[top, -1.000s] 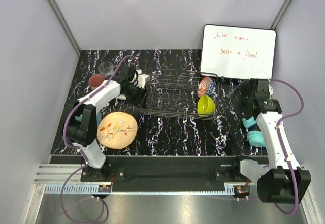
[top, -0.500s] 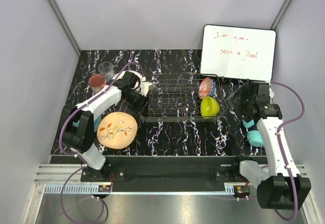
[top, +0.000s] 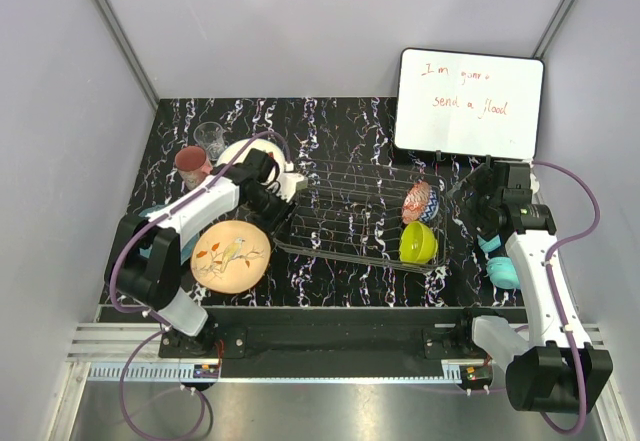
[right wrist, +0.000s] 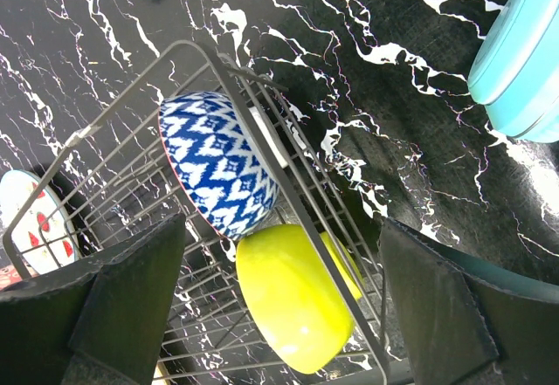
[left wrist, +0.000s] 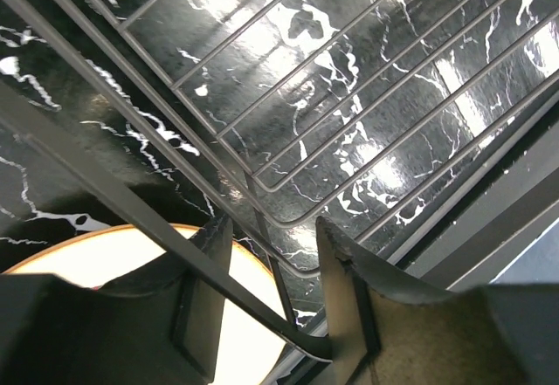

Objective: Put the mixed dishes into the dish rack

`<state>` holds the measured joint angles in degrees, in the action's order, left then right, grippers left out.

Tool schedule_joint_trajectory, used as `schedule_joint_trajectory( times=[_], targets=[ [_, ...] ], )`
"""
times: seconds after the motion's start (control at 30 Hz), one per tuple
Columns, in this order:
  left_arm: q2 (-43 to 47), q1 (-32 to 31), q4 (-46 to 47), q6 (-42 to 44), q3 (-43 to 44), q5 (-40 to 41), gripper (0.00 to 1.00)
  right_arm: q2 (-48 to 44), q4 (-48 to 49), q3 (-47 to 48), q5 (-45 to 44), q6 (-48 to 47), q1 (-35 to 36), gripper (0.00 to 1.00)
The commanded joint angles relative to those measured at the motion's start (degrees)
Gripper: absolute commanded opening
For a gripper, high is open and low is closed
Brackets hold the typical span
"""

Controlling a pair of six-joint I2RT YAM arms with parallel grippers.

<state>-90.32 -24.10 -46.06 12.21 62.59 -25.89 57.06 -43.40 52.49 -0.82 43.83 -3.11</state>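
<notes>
The dark wire dish rack point(top: 345, 186) lies skewed across the middle of the table. A red-white patterned bowl point(top: 420, 202) and a lime-green bowl point(top: 417, 243) sit in its right end. My left gripper point(top: 278, 193) is at the rack's left end, its jaws closed partway round the rim wire point(left wrist: 131, 206), which touches the right finger. My right gripper point(top: 480, 201) hangs open just right of the rack, with both bowls point(right wrist: 218, 167) point(right wrist: 297, 298) in view below it. The peach bird plate point(top: 231, 256), watermelon plate point(top: 238, 149), pink mug point(top: 190, 164) and clear glass point(top: 210, 138) stand on the left.
A whiteboard point(top: 468, 103) with red writing leans at the back right. Teal curved objects point(top: 503, 269) lie beside the right arm, close to the rack's right end. Grey walls close in both sides. A black rail runs along the front edge.
The rack has swung round, its right end with both bowls moving toward the front. My left gripper shifted slightly with the rack's left end, uncovering more of the watermelon plate.
</notes>
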Motion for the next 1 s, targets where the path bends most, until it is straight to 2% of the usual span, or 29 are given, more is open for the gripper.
schedule_joint_trajectory(
  times=[0.0,0.03,0.1,0.13,0.17,0.27,0.5,0.57,0.67,0.7,0.9,0.97],
  targets=[
    [1.90,-0.95,-1.04,0.20,0.16,-2.67,0.54,-0.72,-0.81,1.83,-0.32,0.20,-0.23,1.00],
    [2.08,-0.95,-1.22,-0.51,0.43,-3.02,0.66,-0.46,-0.73,1.91,-0.41,0.03,-0.23,1.00],
    [3.04,-0.95,-1.83,-1.83,1.30,-5.30,0.82,-0.19,-0.46,2.00,-0.41,-0.06,-0.23,1.00],
    [3.57,-0.95,-1.84,-2.27,1.57,-6.01,0.94,0.16,-0.29,2.18,-0.41,-0.33,-0.23,1.00],
    [4.45,-0.95,-1.84,-2.71,1.92,-6.62,0.98,0.42,-0.20,2.70,-0.41,-0.42,-0.23,1.00],
    [4.46,-0.95,-3.15,-4.82,5.34,-6.72,0.99,1.21,0.15,4.02,-0.59,-0.59,-0.22,1.00],
    [2.00,0.97,-13.42,-2.46,24.21,-3.30,0.99,4.02,0.68,7.89,0.64,-0.68,-0.23,1.00],
    [1.20,2.47,-14.75,-1.75,27.14,-0.59,0.99,4.99,1.38,8.77,2.39,-0.68,-0.23,1.00],
    [0.15,7.91,-12.66,-2.97,27.51,3.19,0.99,6.13,3.40,9.56,3.98,-1.03,-0.23,1.00],
    [-0.64,11.67,-12.56,-4.11,27.15,3.04,0.99,6.48,3.75,10.00,4.85,-0.86,-0.23,1.00],
    [-9.51,26.09,-11.51,-6.67,24.43,-4.43,0.97,7.89,4.20,12.72,6.18,-1.12,-0.14,1.00],
    [-12.32,28.04,-11.33,-6.32,24.25,-5.22,0.96,7.89,4.28,13.25,6.53,-1.12,-0.14,1.00]
  ],
)
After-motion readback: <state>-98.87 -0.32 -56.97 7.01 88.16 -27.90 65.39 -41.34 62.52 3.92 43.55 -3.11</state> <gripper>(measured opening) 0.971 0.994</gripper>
